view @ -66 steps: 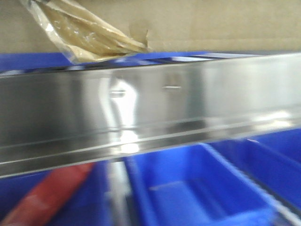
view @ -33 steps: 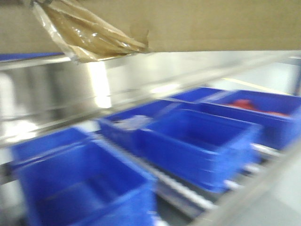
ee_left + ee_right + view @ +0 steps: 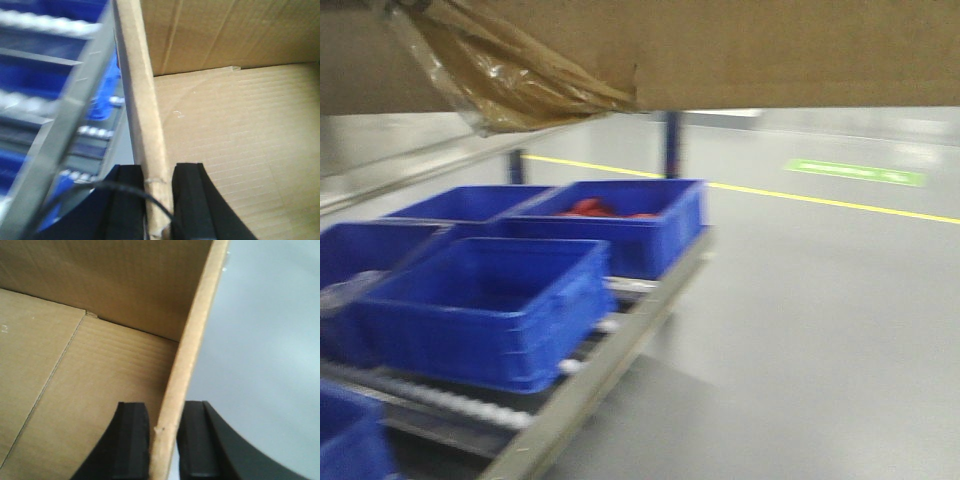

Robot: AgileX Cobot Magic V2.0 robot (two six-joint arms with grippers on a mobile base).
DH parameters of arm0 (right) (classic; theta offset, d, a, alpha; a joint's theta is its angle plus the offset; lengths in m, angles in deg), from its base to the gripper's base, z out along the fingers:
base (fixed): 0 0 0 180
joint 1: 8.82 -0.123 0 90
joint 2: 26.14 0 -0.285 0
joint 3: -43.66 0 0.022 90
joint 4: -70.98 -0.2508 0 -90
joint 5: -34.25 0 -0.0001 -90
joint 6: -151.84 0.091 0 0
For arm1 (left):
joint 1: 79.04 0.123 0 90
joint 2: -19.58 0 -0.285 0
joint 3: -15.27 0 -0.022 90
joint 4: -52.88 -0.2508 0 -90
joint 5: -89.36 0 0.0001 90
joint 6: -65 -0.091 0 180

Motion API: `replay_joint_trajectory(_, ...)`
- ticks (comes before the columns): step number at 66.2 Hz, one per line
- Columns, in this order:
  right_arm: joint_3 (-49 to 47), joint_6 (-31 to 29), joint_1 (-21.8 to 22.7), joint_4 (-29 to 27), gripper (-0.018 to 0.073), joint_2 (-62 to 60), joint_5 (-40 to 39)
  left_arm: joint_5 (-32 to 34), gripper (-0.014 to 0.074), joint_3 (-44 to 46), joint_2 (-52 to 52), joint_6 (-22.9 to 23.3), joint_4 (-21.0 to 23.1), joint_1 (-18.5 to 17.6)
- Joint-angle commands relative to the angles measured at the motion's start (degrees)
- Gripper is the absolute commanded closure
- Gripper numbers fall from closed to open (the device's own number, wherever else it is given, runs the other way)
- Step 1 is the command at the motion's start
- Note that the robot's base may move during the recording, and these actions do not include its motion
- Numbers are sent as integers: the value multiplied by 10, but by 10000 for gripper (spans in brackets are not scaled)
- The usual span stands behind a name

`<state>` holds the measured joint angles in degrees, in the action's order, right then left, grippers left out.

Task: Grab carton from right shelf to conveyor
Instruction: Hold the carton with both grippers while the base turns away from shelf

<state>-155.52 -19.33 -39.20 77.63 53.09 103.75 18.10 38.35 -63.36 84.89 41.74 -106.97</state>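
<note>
The carton (image 3: 770, 55) is an open brown cardboard box. It fills the top of the front view, with loose tape hanging at its left. My left gripper (image 3: 159, 205) is shut on the carton's left wall (image 3: 142, 100), one finger outside and one inside. My right gripper (image 3: 165, 445) is shut on the carton's right wall (image 3: 192, 340) in the same way. The carton's empty inside shows in both wrist views. It hangs in the air between the two grippers.
Several blue bins (image 3: 490, 300) sit on a roller rack (image 3: 590, 380) at the lower left; one (image 3: 610, 215) holds red items. Grey floor (image 3: 800, 330) with a yellow line and a green mark lies to the right. The rack also shows in the left wrist view (image 3: 60, 135).
The front view has swung right, from a steel shelf rail close up to the blue bins and then open floor. The carton stays fixed at the top of the view.
</note>
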Motion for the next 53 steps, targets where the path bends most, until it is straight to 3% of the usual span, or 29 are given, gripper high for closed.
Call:
replay_joint_trajectory(1,-2,-8,-1,-7,617,-6,-26,26,613,4,5,-2,15,-4)
replay_joint_trajectory(53,-2,-8,-1,-7,617,-6,-26,26,613,4,5,-2,15,-4)
